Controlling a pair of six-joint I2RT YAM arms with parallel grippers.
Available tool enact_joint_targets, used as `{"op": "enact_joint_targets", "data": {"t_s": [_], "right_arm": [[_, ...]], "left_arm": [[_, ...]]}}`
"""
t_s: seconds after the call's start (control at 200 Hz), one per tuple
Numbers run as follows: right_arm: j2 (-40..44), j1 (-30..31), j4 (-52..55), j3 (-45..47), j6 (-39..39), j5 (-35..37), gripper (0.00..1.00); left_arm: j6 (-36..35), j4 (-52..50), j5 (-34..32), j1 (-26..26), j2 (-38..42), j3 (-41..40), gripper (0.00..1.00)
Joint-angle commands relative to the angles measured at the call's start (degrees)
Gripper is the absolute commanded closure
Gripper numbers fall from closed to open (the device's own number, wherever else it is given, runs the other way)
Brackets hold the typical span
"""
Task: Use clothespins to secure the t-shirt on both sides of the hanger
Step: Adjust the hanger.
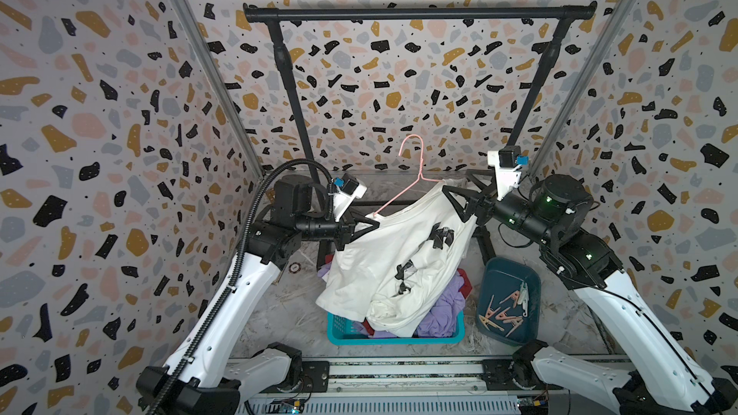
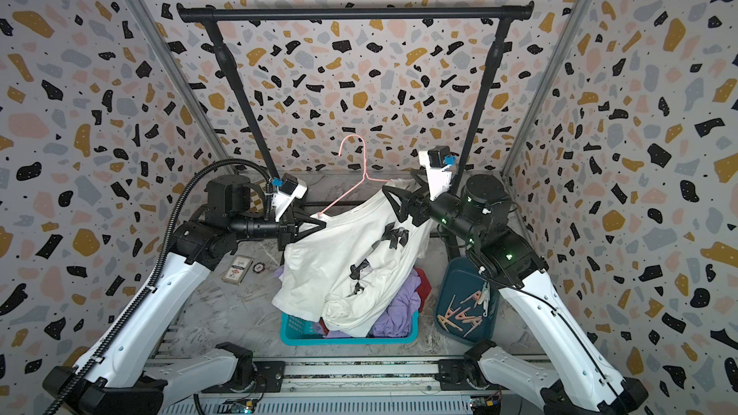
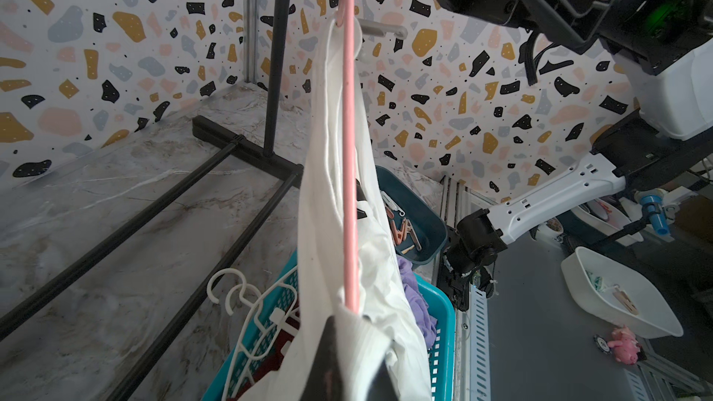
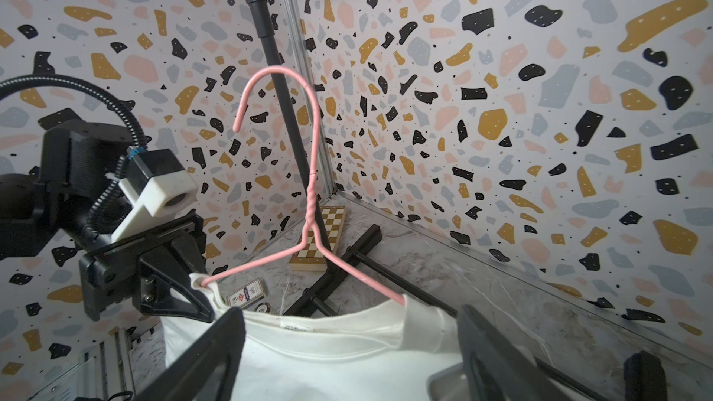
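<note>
Clothespins (image 1: 504, 310) lie loose in a dark teal tray (image 1: 511, 273) on the marble-look worktop (image 1: 291, 313). Terrazzo-patterned walls (image 1: 100, 113) enclose the worktop, and a black garment rack (image 1: 419, 14) stands at the back. The tray sits below the right gripper (image 1: 454, 202), well apart from it, beside a turquoise laundry basket (image 1: 395, 339). The white t-shirt (image 1: 399, 261) hangs on a pink wire hanger (image 1: 415, 171) above the basket. The left gripper (image 1: 373, 224) is clamped on the t-shirt's shoulder at the hanger's end. The right gripper's jaws stand apart, astride the other shoulder.
</note>
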State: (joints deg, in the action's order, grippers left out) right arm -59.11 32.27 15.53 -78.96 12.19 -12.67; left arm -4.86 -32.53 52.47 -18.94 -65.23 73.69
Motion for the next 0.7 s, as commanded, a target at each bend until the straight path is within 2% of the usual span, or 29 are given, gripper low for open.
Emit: {"op": "enact_joint_targets", "data": {"t_s": [0.0,0.235,0.496,0.696], "right_arm": [[1.6,0.0,4.5,-3.3,2.5,7.8,0.15],[2.2,-1.2,7.3,-2.2,2.2,4.2,0.18],[1.2,-1.2,2.7,-2.0,-13.4,-7.1,0.19],[-4.8,-1.2,-1.2,-5.7,-15.7,-15.1,0.20]], "left_arm": [[0.4,2.9,-1.1,-0.2,1.2,0.5,1.00],[0.6,4.3,0.3,-0.2,1.6,-0.4,1.00],[-1.5,3.5,4.3,-0.4,1.8,-0.5,1.00],[-3.2,1.6,5.2,-1.3,1.3,0.1,1.00]]}}
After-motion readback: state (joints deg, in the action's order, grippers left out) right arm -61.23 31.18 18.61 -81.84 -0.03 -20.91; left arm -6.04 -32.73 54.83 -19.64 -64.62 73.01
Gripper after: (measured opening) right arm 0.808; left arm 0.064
